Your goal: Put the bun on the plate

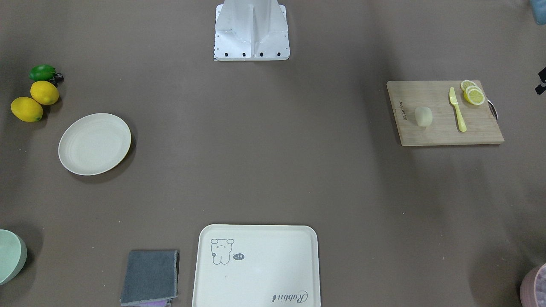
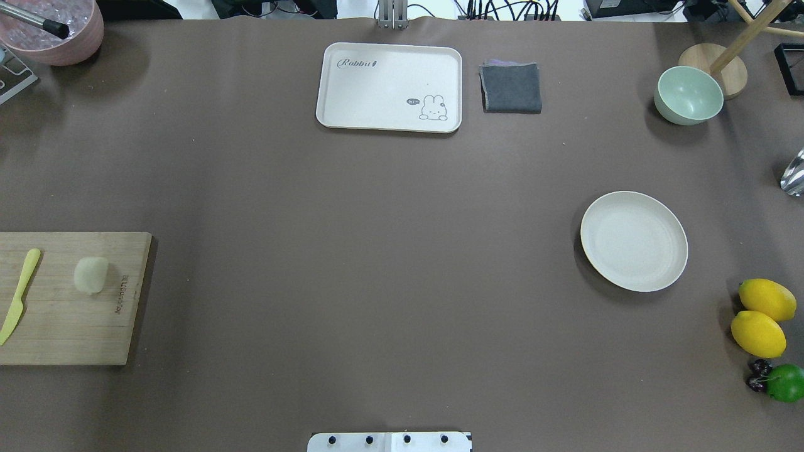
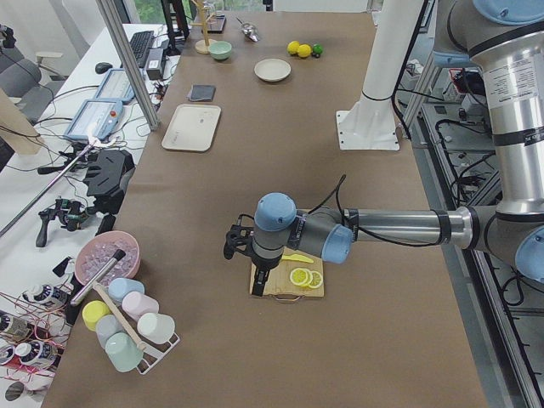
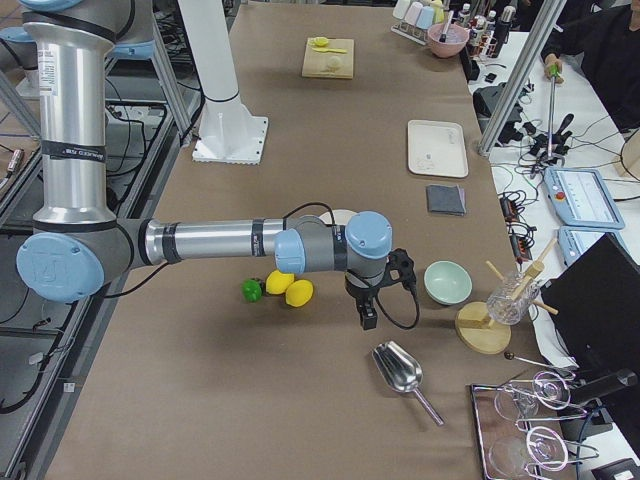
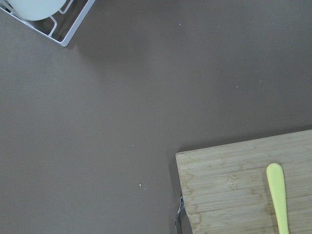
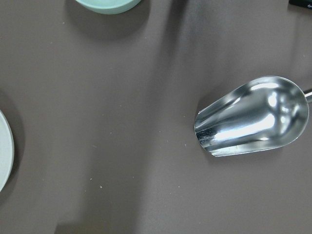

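Bun (image 2: 91,275): lies on the board (image 2: 63,326), at the 9 o'clock side of the bench (image 2: 377,251) in the overhead view; nothing grips it.
Long axis: runs roughly 12 to 6 in that view; it is a short rounded block, so a pinch across 9 to 3 looks the natural one.
Neighbours: the knife (image 2: 19,295) lies near the bun at its 9 o'clock, apart from it; lemon slices (image 1: 473,94) sit beyond the knife at the board's outer corner.
Left tool (image 3: 257,279): hangs over the board's outer end, pointing down; only a side view shows it, and it is wide open.
Bun from left tool: judged to lie toward 3 o'clock in overhead terms; the left wrist view catches only the board's handle corner and the knife's end, not the bun.
Right tool (image 4: 367,318): hangs near the scoop (image 4: 400,372) and lemons (image 4: 290,290); its spread cannot be told.
Nearer arm: the left, plainly.
Plate (image 2: 633,241): at the bench's 3 o'clock, nothing on it, well apart from the bun.
Surface: flat wood under the bun, brown mat over the bench.
Room: tray (image 2: 377,94) and cloth (image 2: 510,88) sit at 12 o'clock, well off a straight line from board to plate.
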You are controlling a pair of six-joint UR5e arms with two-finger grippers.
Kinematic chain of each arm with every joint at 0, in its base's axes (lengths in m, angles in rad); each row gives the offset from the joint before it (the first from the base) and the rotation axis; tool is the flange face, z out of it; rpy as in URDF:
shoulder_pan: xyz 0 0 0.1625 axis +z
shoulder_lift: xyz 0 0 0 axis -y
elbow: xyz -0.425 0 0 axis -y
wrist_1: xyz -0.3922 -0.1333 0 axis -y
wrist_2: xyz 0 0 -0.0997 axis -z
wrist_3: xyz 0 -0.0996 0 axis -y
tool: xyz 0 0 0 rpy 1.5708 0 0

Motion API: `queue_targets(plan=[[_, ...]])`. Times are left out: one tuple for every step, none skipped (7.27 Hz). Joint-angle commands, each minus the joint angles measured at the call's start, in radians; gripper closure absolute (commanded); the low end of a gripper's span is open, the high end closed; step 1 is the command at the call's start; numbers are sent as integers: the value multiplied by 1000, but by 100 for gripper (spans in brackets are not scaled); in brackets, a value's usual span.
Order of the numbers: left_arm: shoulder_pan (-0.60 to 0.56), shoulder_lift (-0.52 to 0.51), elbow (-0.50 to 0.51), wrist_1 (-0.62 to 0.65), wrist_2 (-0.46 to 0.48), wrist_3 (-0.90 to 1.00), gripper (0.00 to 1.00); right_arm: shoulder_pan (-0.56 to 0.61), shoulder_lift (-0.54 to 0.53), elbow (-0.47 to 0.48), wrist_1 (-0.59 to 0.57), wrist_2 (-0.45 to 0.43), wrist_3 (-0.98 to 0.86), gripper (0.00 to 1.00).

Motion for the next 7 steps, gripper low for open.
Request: queue_targets(plan=[[7,10,-38,8,-5,-1,2,0,-4,8,0,1,2,0],[8,8,-6,-1,-5,-1,2,0,-4,7,0,1,7,0],[8,12,-1,-30,-8,-1,2,0,-4,9,1,2,8,0],[14,8,10,-33,-7,-9,2,0,-4,4,0,-1,10,0],[28,3,16,-38,-8,-9,2,0,-7,5,0,1,10,0],[28,6,13,-37,-25,-9,2,0,-5,4,1,1,10,0],[28,11,5,-43,-61,-10,2,-2,-2,1,1,-4,8,0]])
